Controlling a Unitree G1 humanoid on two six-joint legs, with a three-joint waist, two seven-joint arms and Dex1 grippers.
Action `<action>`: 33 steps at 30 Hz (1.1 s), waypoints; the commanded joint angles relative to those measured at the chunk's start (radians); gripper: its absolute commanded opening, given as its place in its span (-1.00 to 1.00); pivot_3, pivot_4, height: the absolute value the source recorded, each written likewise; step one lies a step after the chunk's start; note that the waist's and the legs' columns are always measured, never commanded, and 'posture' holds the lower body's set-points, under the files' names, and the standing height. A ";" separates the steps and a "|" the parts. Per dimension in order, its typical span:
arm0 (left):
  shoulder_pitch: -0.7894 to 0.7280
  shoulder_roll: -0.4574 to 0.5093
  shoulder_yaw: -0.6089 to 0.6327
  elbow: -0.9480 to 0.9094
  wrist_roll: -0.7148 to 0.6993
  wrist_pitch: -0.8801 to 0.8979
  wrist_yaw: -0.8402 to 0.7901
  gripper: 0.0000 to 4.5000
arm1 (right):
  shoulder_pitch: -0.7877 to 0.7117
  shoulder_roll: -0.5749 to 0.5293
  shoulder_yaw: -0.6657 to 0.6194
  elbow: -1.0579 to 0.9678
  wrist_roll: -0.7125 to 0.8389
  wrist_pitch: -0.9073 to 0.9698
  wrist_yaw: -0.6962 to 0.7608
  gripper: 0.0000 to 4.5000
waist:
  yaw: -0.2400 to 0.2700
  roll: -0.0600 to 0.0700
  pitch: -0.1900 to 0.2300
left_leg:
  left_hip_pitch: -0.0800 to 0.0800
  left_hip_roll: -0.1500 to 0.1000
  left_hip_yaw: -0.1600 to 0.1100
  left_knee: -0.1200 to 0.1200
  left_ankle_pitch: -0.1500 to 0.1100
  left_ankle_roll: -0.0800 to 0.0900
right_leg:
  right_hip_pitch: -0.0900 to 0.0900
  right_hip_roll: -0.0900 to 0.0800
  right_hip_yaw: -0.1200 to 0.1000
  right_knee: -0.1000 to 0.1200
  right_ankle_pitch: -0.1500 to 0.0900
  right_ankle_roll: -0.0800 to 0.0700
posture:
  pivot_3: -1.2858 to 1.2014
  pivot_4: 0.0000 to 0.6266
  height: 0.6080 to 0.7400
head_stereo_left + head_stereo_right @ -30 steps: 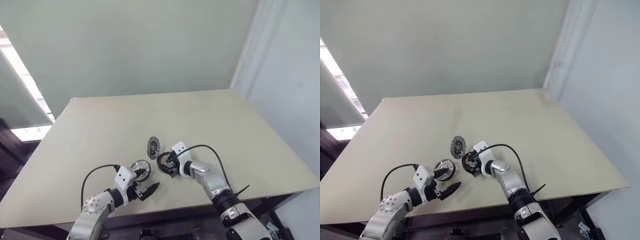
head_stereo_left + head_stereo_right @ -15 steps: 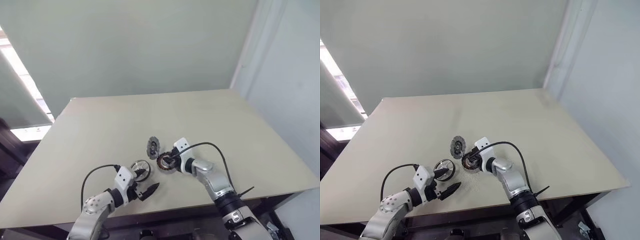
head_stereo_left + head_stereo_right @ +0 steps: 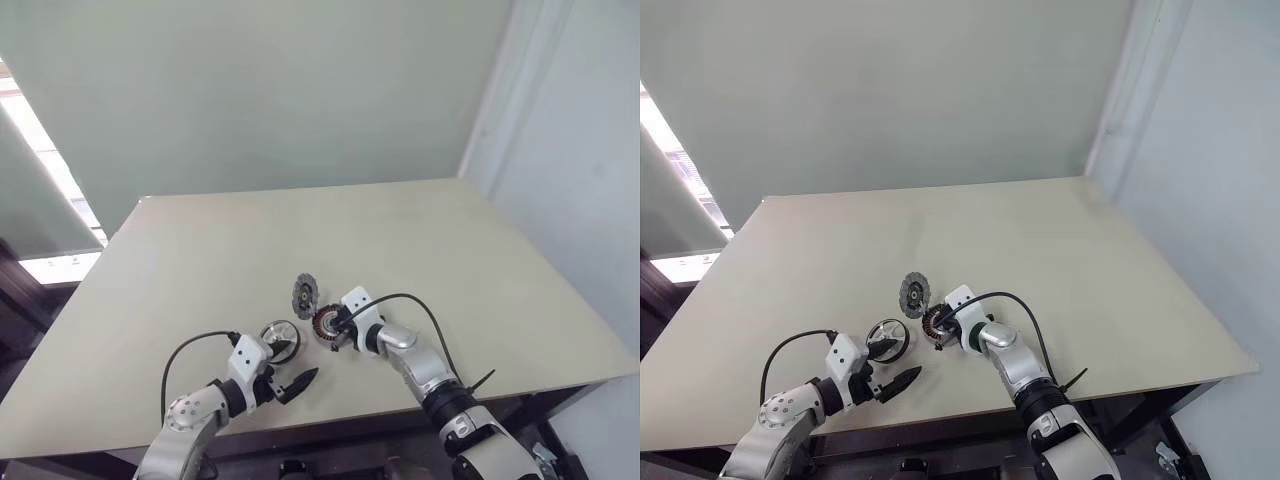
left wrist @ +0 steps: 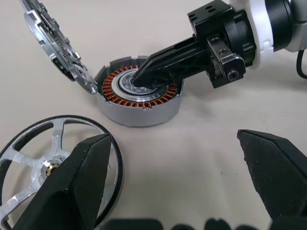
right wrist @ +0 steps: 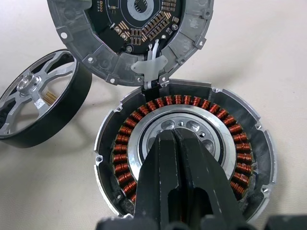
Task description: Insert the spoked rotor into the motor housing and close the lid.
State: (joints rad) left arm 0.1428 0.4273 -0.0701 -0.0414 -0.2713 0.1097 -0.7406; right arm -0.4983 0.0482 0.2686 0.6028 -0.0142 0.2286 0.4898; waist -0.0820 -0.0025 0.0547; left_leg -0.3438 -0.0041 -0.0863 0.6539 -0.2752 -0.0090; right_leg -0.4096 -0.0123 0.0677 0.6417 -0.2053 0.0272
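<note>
Right gripper (image 5: 172, 139), previously spread, now pressed together inside motor housing (image 4: 139, 96), which holds no rotor; lid (image 5: 129, 33) hinged open beside housing; spoked rotor (image 4: 43, 167) nearby; left gripper (image 4: 172, 177) spread.

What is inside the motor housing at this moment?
Inside the motor housing is a ring of copper windings around a silver centre with small holes. The shut right gripper rests its tips on that centre and covers its near part. The spoked rotor lies outside, on the table.

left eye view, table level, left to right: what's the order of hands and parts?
left hand → spoked rotor → lid → motor housing, with the shut right hand resting on its centre.
</note>
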 commanded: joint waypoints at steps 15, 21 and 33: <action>0.103 -0.095 0.195 -0.200 -0.322 0.399 0.187 1.00 | 0.095 -0.075 -0.006 -0.351 0.067 0.033 0.126 -0.98 | 0.000 0.000 0.000 | 0.000 0.000 0.000 -0.001 0.000 0.000 | -0.001 -0.001 0.000 0.000 0.000 0.000 | 0.03 -1.00 1.00; 0.120 -0.228 0.288 -0.250 -0.550 0.640 0.376 1.00 | 0.111 -0.077 -0.007 -0.365 0.067 0.034 0.117 -0.98 | 0.000 0.000 0.000 | 0.000 0.000 -0.001 0.001 0.000 0.000 | 0.000 0.000 -0.001 0.000 0.000 0.000 | 0.03 -1.00 1.00; -0.059 -0.480 0.448 -0.043 -0.682 0.602 0.641 1.00 | 0.105 -0.078 -0.004 -0.379 0.065 0.025 0.114 -0.98 | 0.001 -0.002 0.000 | -0.001 -0.001 -0.002 0.004 0.000 0.000 | 0.001 0.000 -0.002 0.000 0.000 0.000 | 0.03 -1.00 1.00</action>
State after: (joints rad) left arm 0.1192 -0.0378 0.3402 -0.1065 -0.9308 0.7509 -0.1373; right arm -0.3768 -0.0308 0.2688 0.2804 0.0379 0.2693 0.6047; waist -0.0810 -0.0042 0.0549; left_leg -0.3452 -0.0056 -0.0883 0.6580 -0.2753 -0.0093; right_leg -0.4083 -0.0127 0.0659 0.6412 -0.2054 0.0272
